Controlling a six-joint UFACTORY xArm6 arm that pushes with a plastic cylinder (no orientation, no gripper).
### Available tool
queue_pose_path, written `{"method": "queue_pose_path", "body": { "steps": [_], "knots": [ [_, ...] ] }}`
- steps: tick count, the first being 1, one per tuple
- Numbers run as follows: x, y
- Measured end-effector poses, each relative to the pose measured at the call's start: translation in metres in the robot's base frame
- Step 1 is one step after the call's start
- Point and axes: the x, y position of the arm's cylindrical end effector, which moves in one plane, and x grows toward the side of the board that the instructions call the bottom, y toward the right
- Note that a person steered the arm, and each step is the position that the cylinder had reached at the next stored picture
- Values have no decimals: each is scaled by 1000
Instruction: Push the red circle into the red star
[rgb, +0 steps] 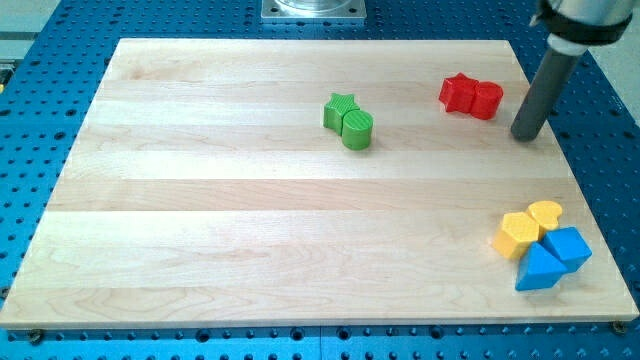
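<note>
The red star (458, 92) lies near the board's top right. The red circle (487, 100) sits right beside it on the view's right, touching it. My tip (523, 135) rests on the board to the right of and slightly below the red circle, a short gap apart from it. The dark rod rises up to the view's top right corner.
A green star (339, 108) and a green rounded block (357, 129) touch each other near the top middle. Two yellow blocks (517, 235), (545, 214) and two blue blocks (568, 246), (539, 269) cluster at the bottom right. The wooden board (250, 230) lies on a blue perforated table.
</note>
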Motion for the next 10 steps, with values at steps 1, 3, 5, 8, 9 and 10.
{"method": "queue_pose_path", "body": {
  "steps": [1,3,5,8,9,10],
  "knots": [
    [-12,-12],
    [-46,-94],
    [105,28],
    [140,-42],
    [147,-7],
    [198,33]
  ]
}}
